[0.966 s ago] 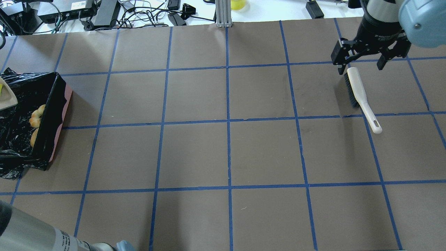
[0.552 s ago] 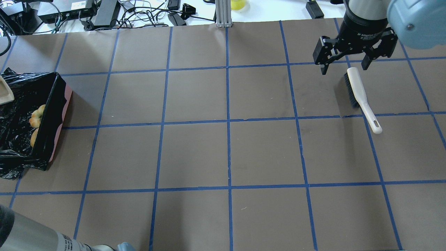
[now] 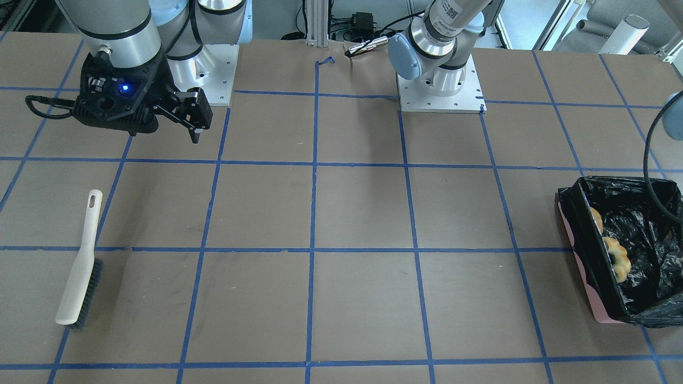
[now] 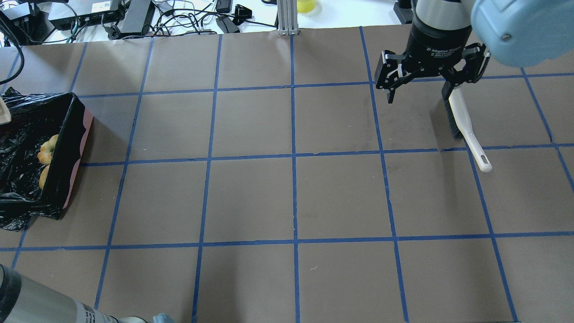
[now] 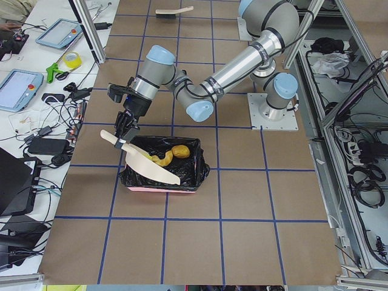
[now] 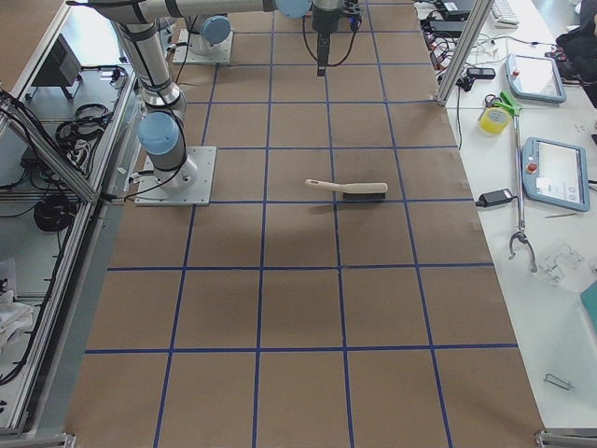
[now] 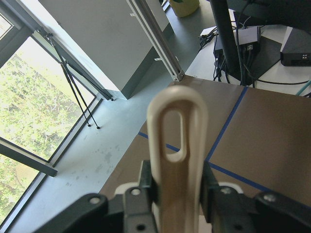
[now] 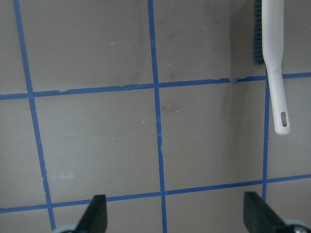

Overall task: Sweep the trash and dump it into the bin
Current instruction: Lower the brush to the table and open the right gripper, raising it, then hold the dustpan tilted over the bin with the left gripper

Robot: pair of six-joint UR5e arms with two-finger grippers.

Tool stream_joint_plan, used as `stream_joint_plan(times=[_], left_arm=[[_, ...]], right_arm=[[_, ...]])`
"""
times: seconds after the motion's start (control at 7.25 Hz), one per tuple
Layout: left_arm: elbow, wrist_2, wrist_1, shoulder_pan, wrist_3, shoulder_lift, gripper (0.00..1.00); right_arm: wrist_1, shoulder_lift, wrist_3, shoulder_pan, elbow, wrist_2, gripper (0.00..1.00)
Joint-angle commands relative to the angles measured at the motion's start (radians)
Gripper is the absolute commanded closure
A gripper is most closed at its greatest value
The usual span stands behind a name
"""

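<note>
Brown grid-taped table (image 4: 251, 197), pink bin (image 4: 84, 130) with black liner at its left edge, trash (image 4: 47, 151) lying inside it, left gripper (image 7: 177, 187) clenched on dustpan (image 5: 153, 168) handle over bin, right gripper (image 4: 418, 96) spread wide, empty, beside brush (image 4: 463, 119), far right.

Bin (image 4: 67, 148) sits on the left stretch of the table (image 4: 251, 197), a bit nearer the far edge, with the trash (image 4: 46, 152) lying inside and the dustpan (image 5: 148, 167) hanging over it. Brush (image 4: 464, 125) lies flat well off to the right, also toward the far edge.
</note>
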Motion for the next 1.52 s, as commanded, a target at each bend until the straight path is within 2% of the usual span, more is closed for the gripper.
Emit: stream_joint_plan(times=[0.0, 0.28, 0.69, 1.1, 1.38], left_arm=[[-0.011, 0.002, 0.021, -0.013, 0.004, 0.002, 1.00], [-0.049, 0.003, 0.124, -0.019, 0.022, 0.002, 1.00], [-0.061, -0.003, 0.210, -0.034, 0.021, 0.000, 1.00], [-0.075, -0.004, 0.214, -0.045, 0.004, -0.003, 1.00], [-0.124, -0.010, 0.277, -0.062, -0.015, 0.003, 1.00]], right_arm=[[-0.050, 0.003, 0.014, 0.015, 0.001, 0.069, 0.00], [-0.055, -0.004, -0.025, 0.012, 0.000, 0.077, 0.00], [-0.010, -0.099, -0.146, -0.042, 0.007, 0.071, 0.00], [-0.012, -0.107, -0.200, -0.067, 0.029, 0.078, 0.00], [-0.007, -0.109, -0.197, -0.064, 0.029, 0.106, 0.00]])
